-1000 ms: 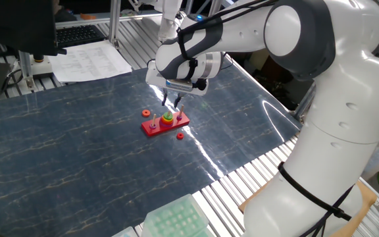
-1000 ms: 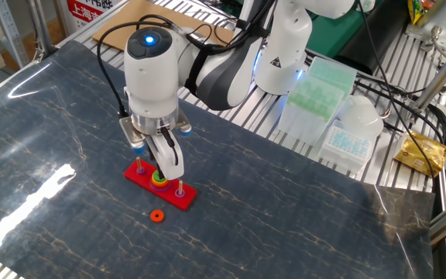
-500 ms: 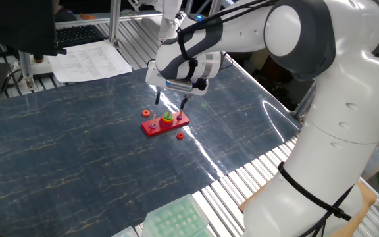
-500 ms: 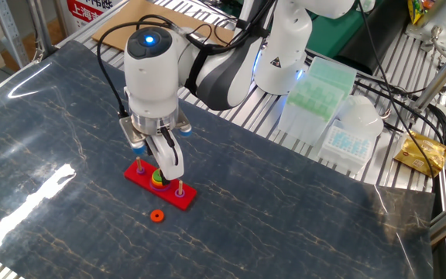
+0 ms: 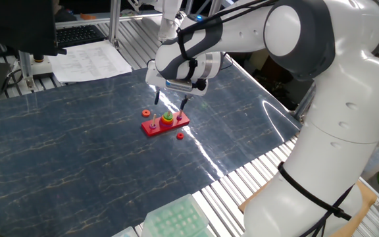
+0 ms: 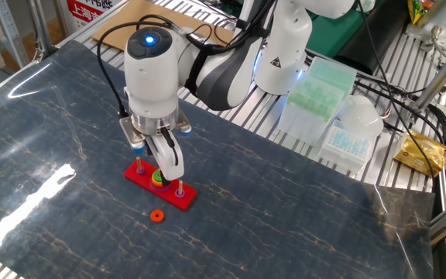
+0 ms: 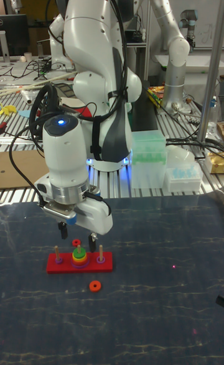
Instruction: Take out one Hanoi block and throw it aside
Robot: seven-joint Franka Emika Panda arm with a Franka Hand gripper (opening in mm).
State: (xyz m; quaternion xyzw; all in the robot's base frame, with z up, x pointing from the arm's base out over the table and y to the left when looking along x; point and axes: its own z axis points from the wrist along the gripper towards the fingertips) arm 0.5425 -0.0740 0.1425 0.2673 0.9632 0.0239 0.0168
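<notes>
from where i sit, nearest to me in the tall fixed view is a loose orange-red ring (image 7: 95, 286) on the worktop (image 7: 162, 303), just in front of the red three-peg base (image 7: 79, 262). on the base's middle peg sits the stack, and the hanoi block (image 7: 78, 252), the small green ring, lies on the yellow ring (image 7: 78, 256) there, with only the peg's tip above it. the end effector (image 7: 77, 235) hangs just above the base, fingers spread wide and empty, one either side of the middle peg.

my worry: if i descend off-centre, a finger (image 5: 184, 104) could strike an outer peg and shove or tip the base, or i pinch the yellow ring along with the green.

behind, the arm reaches over from the far edge, wrist pointing straight down.
</notes>
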